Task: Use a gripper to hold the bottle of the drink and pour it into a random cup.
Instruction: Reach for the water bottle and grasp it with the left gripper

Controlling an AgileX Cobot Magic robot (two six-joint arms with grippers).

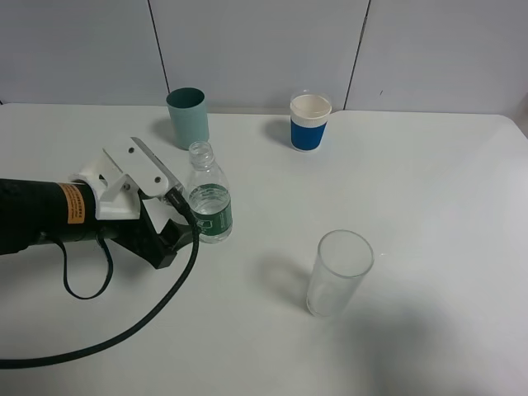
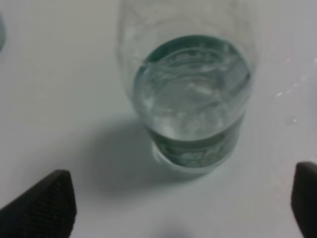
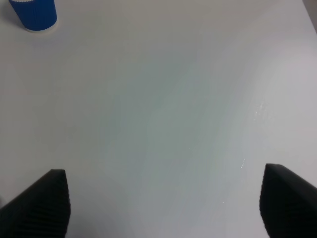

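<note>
Left end effector [image 2: 176, 210]: jaws apart, just short of bottle [image 2: 190, 99]. Advised: advance until its waist sits between them, then close squarely, keeping it upright.

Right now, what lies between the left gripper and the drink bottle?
Nothing. In the left wrist view, only bare white table separates the open left gripper from the drink bottle.

High camera overlooks table [image 1: 429, 190]; blurry left wrist view, seemingly close, shares bottle [image 2: 193, 99].

A lab-like setup: bare white table [image 1: 429, 206], panelled wall [image 1: 247, 41] (robot arm [image 1: 33, 214]).
</note>
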